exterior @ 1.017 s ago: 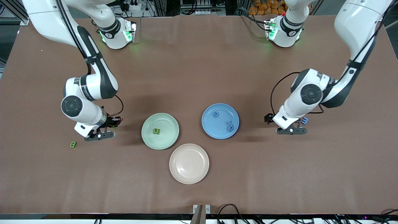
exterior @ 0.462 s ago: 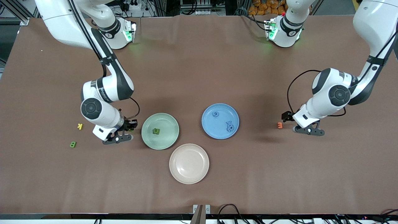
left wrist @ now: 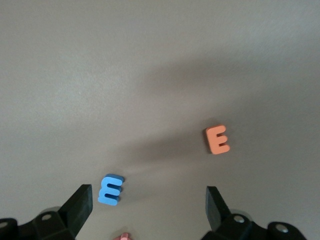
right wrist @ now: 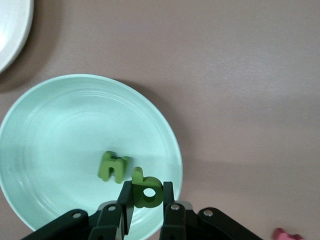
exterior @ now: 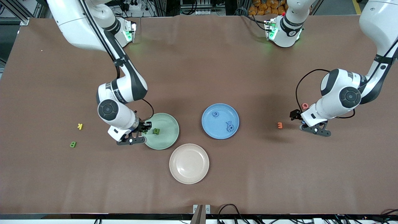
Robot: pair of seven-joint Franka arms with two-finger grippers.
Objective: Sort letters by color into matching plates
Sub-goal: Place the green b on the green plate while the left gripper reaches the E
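right gripper (right wrist: 146,202) clamps a small chunky green foam letter b (right wrist: 146,191) by its side edges over the round pale green plate (right wrist: 30,150); probably light, slightly squashy. left gripper (left wrist: 148,202) spread wide, empty, over the table.

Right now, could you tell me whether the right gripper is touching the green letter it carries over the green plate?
Touching. The right wrist view shows the right gripper shut on the green letter b, fingers pressed against both its sides, over the pale green plate.
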